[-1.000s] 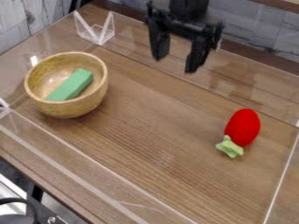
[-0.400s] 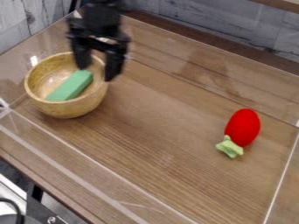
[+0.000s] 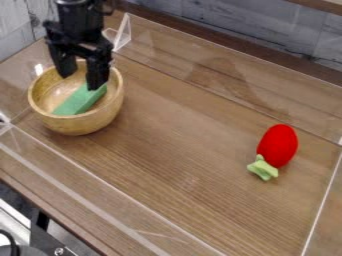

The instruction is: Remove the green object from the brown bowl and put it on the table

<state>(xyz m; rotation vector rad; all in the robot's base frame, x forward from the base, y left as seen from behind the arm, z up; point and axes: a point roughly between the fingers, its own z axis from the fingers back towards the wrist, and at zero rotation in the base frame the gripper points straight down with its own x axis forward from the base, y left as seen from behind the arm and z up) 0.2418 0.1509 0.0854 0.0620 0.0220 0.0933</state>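
Observation:
The brown bowl [image 3: 54,115] sits at the left of the table [image 3: 187,140]. Inside it lies the green object [image 3: 78,101], a flat light green block resting slantwise, its upper end partly hidden by my fingers. My black gripper [image 3: 80,76] hangs directly over the bowl's far side, open, with one finger [image 3: 62,68] on the left and the other on the right, their tips just above the block's upper end. Nothing is held between them.
A red strawberry-like toy [image 3: 277,145] with a small green stem lies at the right. Low clear plastic walls [image 3: 134,210] edge the tabletop, and a clear triangular stand [image 3: 118,32] sits at the back left behind the bowl.
The gripper has swept from the back centre leftward and down, ending over the bowl, still open. The bowl, block and strawberry toy have not moved.

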